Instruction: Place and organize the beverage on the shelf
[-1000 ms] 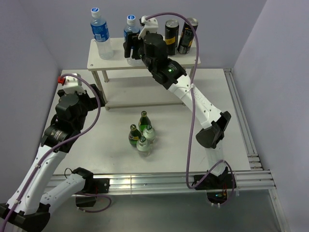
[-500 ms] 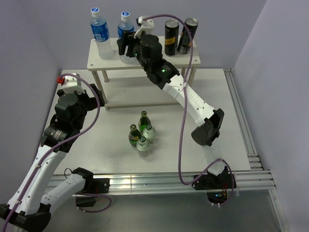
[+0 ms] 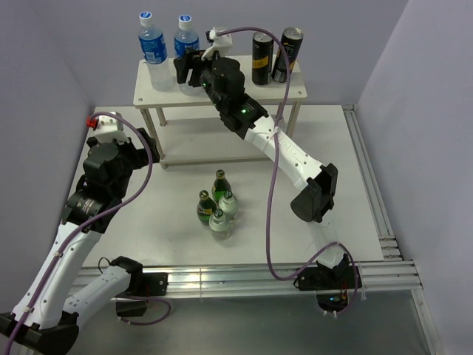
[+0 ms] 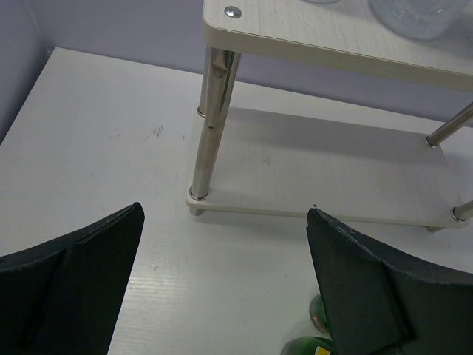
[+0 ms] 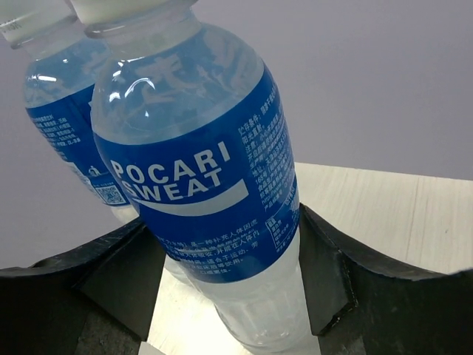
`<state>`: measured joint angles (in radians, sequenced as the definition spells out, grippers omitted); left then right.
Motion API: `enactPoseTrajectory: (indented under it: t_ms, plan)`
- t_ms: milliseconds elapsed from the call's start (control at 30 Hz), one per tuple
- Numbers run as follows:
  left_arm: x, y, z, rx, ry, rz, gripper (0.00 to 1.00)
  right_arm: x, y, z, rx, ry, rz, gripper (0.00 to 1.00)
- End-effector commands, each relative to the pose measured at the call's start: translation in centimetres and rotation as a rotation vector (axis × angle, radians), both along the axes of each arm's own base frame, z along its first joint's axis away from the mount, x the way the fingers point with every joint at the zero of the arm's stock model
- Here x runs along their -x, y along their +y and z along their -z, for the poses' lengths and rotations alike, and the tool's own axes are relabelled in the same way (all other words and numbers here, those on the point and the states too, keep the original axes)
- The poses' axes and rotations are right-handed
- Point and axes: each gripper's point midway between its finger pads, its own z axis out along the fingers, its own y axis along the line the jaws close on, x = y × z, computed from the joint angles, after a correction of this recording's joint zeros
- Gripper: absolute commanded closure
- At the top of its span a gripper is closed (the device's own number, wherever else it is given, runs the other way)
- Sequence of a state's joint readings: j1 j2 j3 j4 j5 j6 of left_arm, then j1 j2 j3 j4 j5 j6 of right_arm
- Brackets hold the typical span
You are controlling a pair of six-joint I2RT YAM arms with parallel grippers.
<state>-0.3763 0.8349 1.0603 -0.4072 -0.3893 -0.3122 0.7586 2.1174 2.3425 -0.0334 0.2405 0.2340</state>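
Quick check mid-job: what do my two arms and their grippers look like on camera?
Both the left arm and right arm have white links with black joint housings, each trailed by a purple cable. The right arm shows a small green light; the left wrist carries a red tab. The left gripper and right gripper have broad matte-black wedge fingers.

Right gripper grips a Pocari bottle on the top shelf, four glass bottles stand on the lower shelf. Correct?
No. The four glass bottles stand on the table in front of the shelf, as the top view shows. The rest holds.
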Motion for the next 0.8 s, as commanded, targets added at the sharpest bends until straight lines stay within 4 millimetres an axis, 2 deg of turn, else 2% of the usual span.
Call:
enactPoseTrajectory:
  t_ms: [0,33,133,333,367,400,433,467,500,533,567,767]
  plan:
    - [0.0,-0.1,-1.4,0.033,-0.050,0.007,0.01,-0.2,1.2,1.9,0.013,0.016,-0.027,0.29]
    - [0.0,-0.1,-1.4,0.034,-0.050,0.008,0.01,-0.2,1.1,2.1,0.021,0.017,-0.023,0.10]
    - [0.0,-0.1,-1.3,0.034,-0.050,0.008,0.01,0.1,1.4,2.6,0.033,0.025,-0.030,0.02]
    - [0.0,-0.1,-1.4,0.035,-0.051,0.008,0.01,0.9,1.5,3.0,0.047,0.034,-0.037,0.00]
    - [0.0,-0.1,-1.3,0.034,-0.048,0.008,0.01,0.9,1.4,3.7,0.062,0.045,-0.031,0.00]
    - [0.0,0.0,-1.4,0.034,-0.050,0.007,0.01,1.1,1.4,3.3,0.048,0.031,-0.029,0.00]
    - [-0.1,0.0,-1.3,0.034,-0.050,0.006,0.01,1.6,1.4,2.9,0.045,0.027,-0.035,0.00]
    - [-0.1,0.0,-1.4,0.035,-0.051,0.005,0.01,1.8,1.4,4.0,0.058,0.044,-0.033,0.00]
    - [-0.1,0.1,-1.4,0.036,-0.051,0.003,0.01,1.9,1.3,4.1,0.058,0.046,-0.033,0.00]
    - [-0.2,0.0,-1.3,0.035,-0.047,0.005,0.01,2.5,1.1,3.6,0.050,0.040,-0.035,0.00]
    - [-0.1,0.0,-1.4,0.036,-0.050,0.005,0.01,2.5,0.9,4.8,0.063,0.062,-0.020,0.00]
    - [-0.2,0.5,-1.3,0.037,-0.048,-0.011,0.01,4.5,-0.3,6.9,0.066,0.113,-0.014,0.00]
